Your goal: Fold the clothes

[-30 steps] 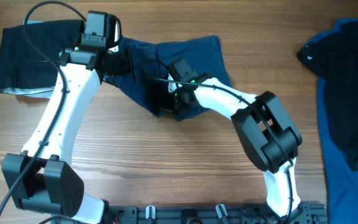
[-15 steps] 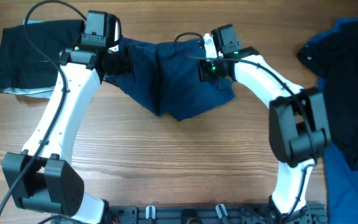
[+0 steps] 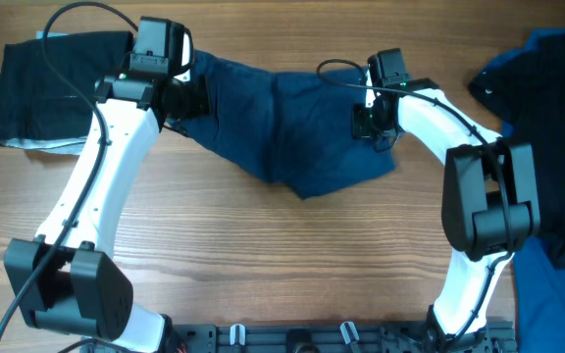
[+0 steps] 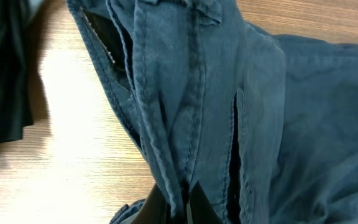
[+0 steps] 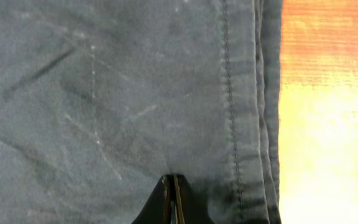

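Note:
The navy-blue denim-like shorts [image 3: 297, 132] are stretched across the middle of the table between my two grippers. My left gripper [image 3: 192, 98] is shut on the shorts' left edge; the left wrist view shows its fingers [image 4: 180, 202] pinching a bunched seam of the shorts [image 4: 229, 106]. My right gripper [image 3: 369, 120] is shut and presses on top of the shorts near their right edge; the right wrist view shows its fingertips [image 5: 171, 198] closed on top of flat fabric [image 5: 123, 93] beside a stitched hem.
A folded dark garment [image 3: 52, 88] lies at the far left. A heap of blue and black clothes [image 3: 547, 147] lies along the right edge. Bare wooden table [image 3: 292, 265] stretches in front of the shorts.
My right gripper has moved from the shorts' middle out to the right, pulling the fabric with it and spreading the shorts wider. My left gripper has kept its place.

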### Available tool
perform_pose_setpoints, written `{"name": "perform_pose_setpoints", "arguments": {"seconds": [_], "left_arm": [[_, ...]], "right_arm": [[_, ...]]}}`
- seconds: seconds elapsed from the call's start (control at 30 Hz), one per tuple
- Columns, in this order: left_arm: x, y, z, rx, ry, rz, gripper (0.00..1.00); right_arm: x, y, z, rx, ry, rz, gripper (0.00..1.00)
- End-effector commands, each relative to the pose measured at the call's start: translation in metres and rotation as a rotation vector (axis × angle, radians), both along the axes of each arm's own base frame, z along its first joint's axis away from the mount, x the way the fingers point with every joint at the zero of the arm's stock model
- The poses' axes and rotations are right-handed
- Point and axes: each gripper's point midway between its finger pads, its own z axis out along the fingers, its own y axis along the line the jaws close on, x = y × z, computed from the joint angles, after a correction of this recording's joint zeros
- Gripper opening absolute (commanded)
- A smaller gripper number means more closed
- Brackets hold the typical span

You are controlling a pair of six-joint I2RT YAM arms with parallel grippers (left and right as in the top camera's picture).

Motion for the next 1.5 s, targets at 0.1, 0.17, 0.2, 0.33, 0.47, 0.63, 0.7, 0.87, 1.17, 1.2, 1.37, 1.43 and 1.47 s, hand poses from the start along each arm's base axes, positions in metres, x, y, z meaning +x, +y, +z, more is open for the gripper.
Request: {"name": "perform_pose_setpoints", "arguments": {"seconds": [0.1, 0.17, 0.2, 0.33, 0.47, 0.63, 0.7, 0.87, 1.17, 1.2, 1.37, 1.43, 1.47], "left_arm": [[0.011, -0.011, -0.029, 0.003, 0.056, -0.047, 0.04], [0.013, -0.017, -0.037, 0.023, 0.064, -0.089, 0.04], [0.013, -0.02, -0.036, 0.024, 0.06, -0.095, 0.04], [0.011, -0.025, -0.027, 0.04, 0.035, -0.107, 0.04], [0.009, -0.025, -0.018, 0.043, 0.017, -0.106, 0.04], [0.004, -0.024, 0.003, 0.048, -0.03, -0.13, 0.04], [0.0, -0.023, 0.007, 0.048, -0.027, -0.13, 0.04], [-0.003, -0.023, 0.008, 0.05, -0.021, -0.13, 0.04], [-0.003, -0.022, 0.007, 0.052, -0.019, -0.133, 0.04], [-0.003, -0.022, 0.007, 0.052, -0.019, -0.133, 0.04], [-0.003, -0.023, 0.007, 0.052, -0.02, -0.133, 0.04], [-0.003, -0.023, 0.007, 0.052, -0.019, -0.133, 0.04], [-0.003, -0.022, 0.007, 0.052, -0.019, -0.133, 0.04]], "right_arm": [[-0.075, -0.012, -0.052, -0.017, 0.31, -0.11, 0.04], [-0.058, -0.009, -0.038, -0.006, 0.246, -0.071, 0.04], [-0.047, -0.006, -0.024, 0.007, 0.206, -0.055, 0.04], [-0.005, 0.033, 0.061, 0.218, 0.021, 0.018, 0.04], [0.002, 0.098, 0.11, 0.553, -0.019, 0.03, 0.04], [0.005, 0.151, 0.099, 0.548, -0.079, 0.063, 0.04], [0.005, 0.162, 0.087, 0.516, -0.08, 0.047, 0.04], [0.001, 0.194, 0.045, 0.517, -0.031, 0.013, 0.04], [-0.031, 0.237, -0.034, 0.553, 0.168, -0.09, 0.04], [-0.019, 0.237, -0.014, 0.578, 0.119, -0.062, 0.04], [0.043, 0.214, 0.08, 0.67, -0.177, 0.0, 0.04], [0.054, 0.204, 0.085, 0.679, -0.211, -0.015, 0.04], [0.057, 0.202, 0.085, 0.664, -0.229, -0.017, 0.04]]}}
